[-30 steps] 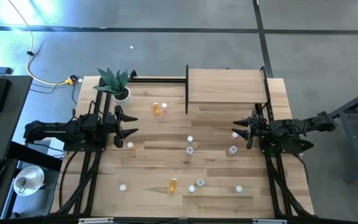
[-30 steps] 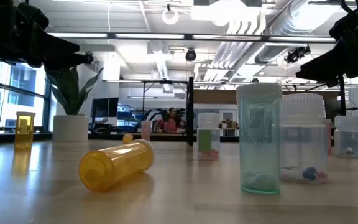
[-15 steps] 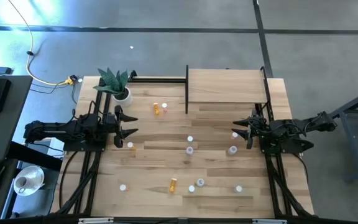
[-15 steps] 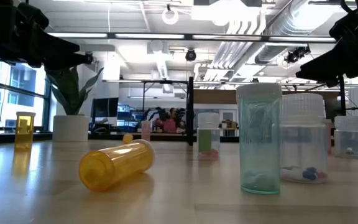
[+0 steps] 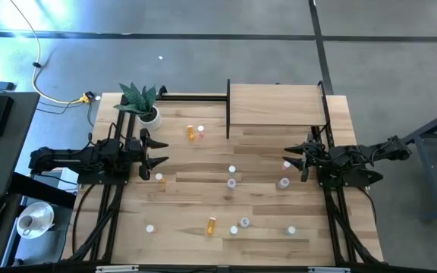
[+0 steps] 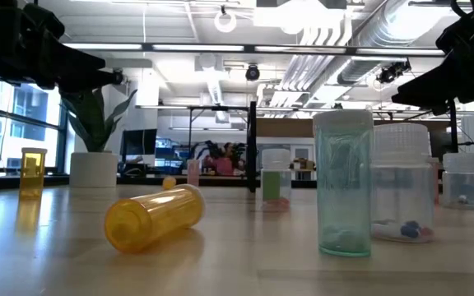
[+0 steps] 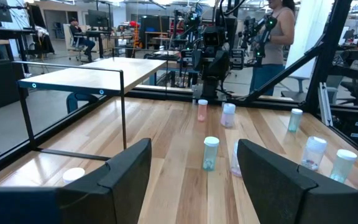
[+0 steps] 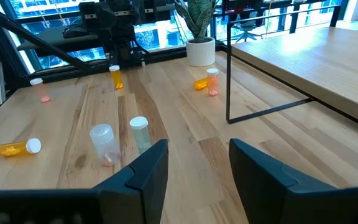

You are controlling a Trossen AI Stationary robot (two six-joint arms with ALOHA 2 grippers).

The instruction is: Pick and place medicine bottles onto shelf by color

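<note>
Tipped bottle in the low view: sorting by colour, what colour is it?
Orange bottle, clearest in the low view.

A smooth grey concrete floor (image 5: 203, 53) fills the upper frame, crossed by a dark seam. A yellow cable (image 5: 48, 87) snakes at upper left (beside bright blue window glare). White ceiling ducts (image 6: 360, 37) run overhead.

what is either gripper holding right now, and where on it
Nothing is held. The left gripper and the right gripper are both open and empty, hovering above the planked wooden table.

Translucent glossy plastic medicine bottles (image 6: 343, 182) stand on the smooth planked wooden table (image 5: 203, 189).
</note>
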